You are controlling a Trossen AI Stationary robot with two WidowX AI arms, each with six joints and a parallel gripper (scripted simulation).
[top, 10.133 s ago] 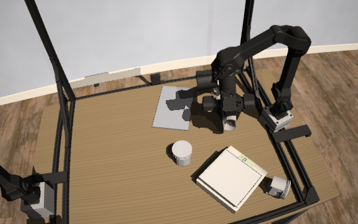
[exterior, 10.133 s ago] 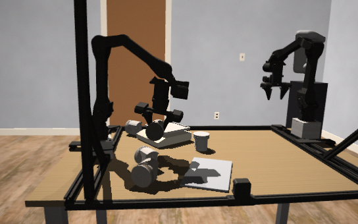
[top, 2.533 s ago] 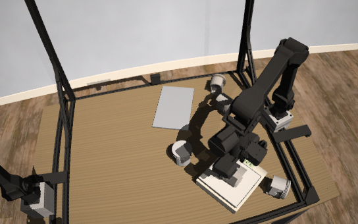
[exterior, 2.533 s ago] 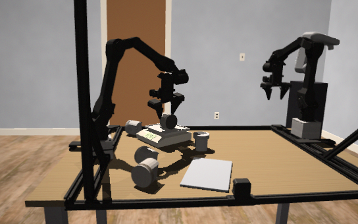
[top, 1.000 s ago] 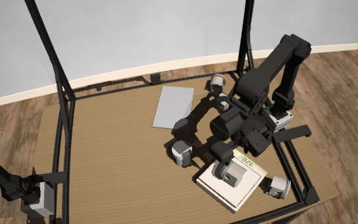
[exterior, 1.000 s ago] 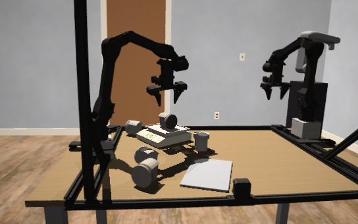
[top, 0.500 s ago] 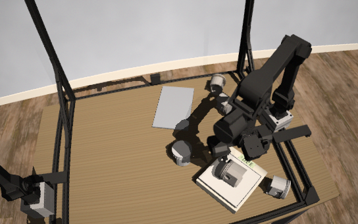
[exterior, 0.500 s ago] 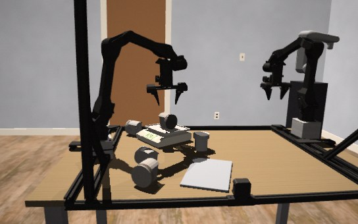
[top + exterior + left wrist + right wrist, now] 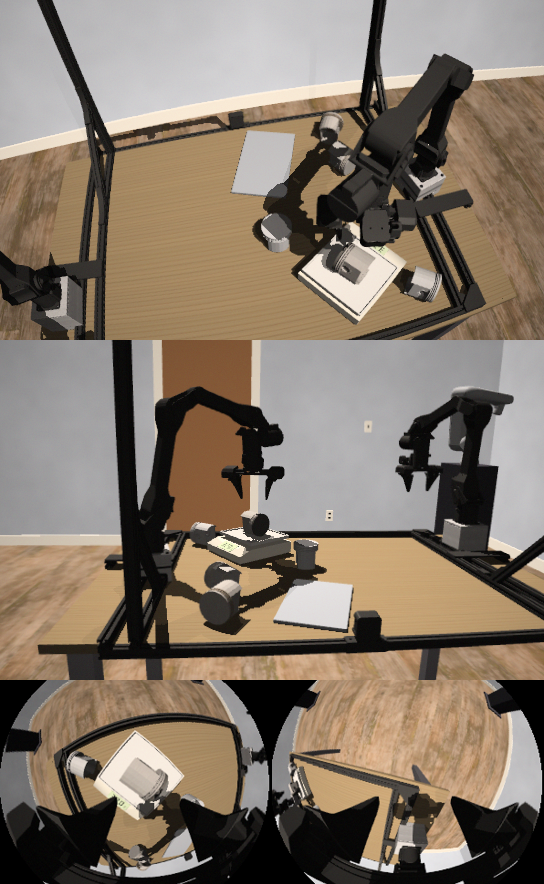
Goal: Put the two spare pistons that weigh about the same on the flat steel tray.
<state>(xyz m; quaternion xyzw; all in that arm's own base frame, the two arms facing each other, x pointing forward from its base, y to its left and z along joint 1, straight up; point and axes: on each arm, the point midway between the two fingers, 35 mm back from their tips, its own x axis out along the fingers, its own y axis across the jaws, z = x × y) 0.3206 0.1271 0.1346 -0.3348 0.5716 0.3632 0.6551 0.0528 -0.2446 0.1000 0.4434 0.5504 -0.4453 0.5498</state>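
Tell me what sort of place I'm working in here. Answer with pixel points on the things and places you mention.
Probably a robot workcell for weighing parts: a digital scale [image 9: 367, 301] [image 9: 240, 551] [image 9: 115, 777] bearing a piston [image 9: 356, 265] [image 9: 256, 525] [image 9: 138, 777], two mounted arms, and a black frame [image 9: 102, 200] [image 9: 122, 465] around the bench.

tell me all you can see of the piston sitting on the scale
The piston on the scale is a short gray cylinder, metal by its look, with ring grooves around one end and a round hole in its side. It lies on its side on the scale's pale square plate, the grooved end's flat dark face turned outward. The left gripper hangs open above it, not touching. Nothing but the plate appears to touch it.
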